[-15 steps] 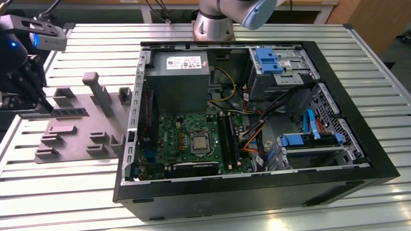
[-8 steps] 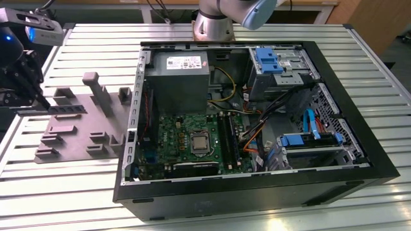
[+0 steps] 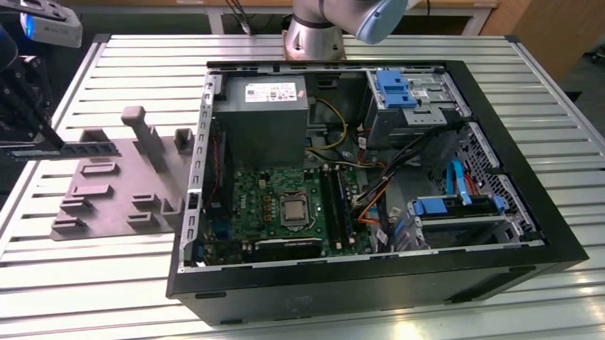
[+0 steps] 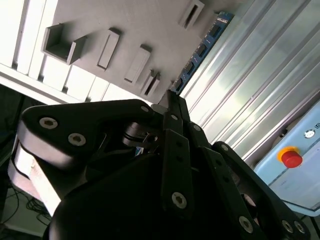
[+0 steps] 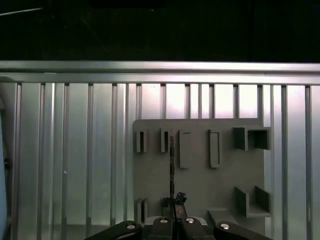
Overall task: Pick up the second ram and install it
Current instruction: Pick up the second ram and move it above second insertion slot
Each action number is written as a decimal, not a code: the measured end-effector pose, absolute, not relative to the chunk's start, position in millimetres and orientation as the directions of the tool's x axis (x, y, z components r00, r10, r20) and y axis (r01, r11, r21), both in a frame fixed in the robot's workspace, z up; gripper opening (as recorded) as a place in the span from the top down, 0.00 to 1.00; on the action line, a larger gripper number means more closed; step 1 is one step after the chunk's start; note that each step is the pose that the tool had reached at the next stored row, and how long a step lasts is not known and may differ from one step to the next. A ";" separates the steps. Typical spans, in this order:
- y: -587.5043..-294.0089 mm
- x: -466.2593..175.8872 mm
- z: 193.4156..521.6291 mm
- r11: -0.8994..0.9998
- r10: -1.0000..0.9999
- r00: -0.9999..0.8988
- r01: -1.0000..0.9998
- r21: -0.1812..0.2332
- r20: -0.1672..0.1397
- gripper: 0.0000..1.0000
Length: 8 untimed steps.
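Second wrist view: the black, jointed claw (image 4: 172, 97) is clenched around the middle of the second ram (image 4: 204, 46), a thin blue board with dark chips that juts out past its tips. The first wrist view shows the stick edge-on, a dark sliver over the matte grey, slotted fixture plate (image 5: 200, 190) below the claw. The exterior view takes in the open black computer case (image 3: 378, 283), well apart from the claw on the ribbed metal table (image 3: 113, 283).

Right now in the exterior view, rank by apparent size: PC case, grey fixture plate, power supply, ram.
1. PC case
2. fixture plate
3. power supply
4. ram, held in the gripper, so maybe nearer the camera; still clearly smallest.
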<state>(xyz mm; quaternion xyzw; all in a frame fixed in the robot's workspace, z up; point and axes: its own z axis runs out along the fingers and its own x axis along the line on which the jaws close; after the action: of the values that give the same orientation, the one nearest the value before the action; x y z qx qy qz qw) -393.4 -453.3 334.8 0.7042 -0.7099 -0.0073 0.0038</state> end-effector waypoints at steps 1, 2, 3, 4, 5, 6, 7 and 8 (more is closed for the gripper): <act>-453.3 -393.4 336.6 0.008 -1.000 -0.008 -1.000 0.016 -0.005 0.88; -453.3 -393.4 338.4 0.008 -1.000 -0.008 -1.000 0.016 -0.005 0.88; -453.3 -393.4 340.1 0.008 -1.000 -0.008 -1.000 0.016 -0.005 0.88; -453.3 -393.4 341.9 0.008 -1.000 -0.008 -1.000 0.016 -0.005 0.88; -453.3 -393.4 343.8 0.008 -1.000 -0.008 -1.000 0.016 -0.005 0.88; -453.3 -393.4 345.5 0.008 -1.000 -0.008 -1.000 0.016 -0.005 0.88; -453.3 -393.4 347.0 0.008 -1.000 -0.008 -1.000 0.016 -0.005 0.88; -453.3 -393.4 348.6 0.008 -1.000 -0.008 -1.000 0.016 -0.005 0.88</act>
<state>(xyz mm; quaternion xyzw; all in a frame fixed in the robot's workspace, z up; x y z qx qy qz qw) -393.4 -453.3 348.6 0.7042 -0.7099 -0.0073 0.0038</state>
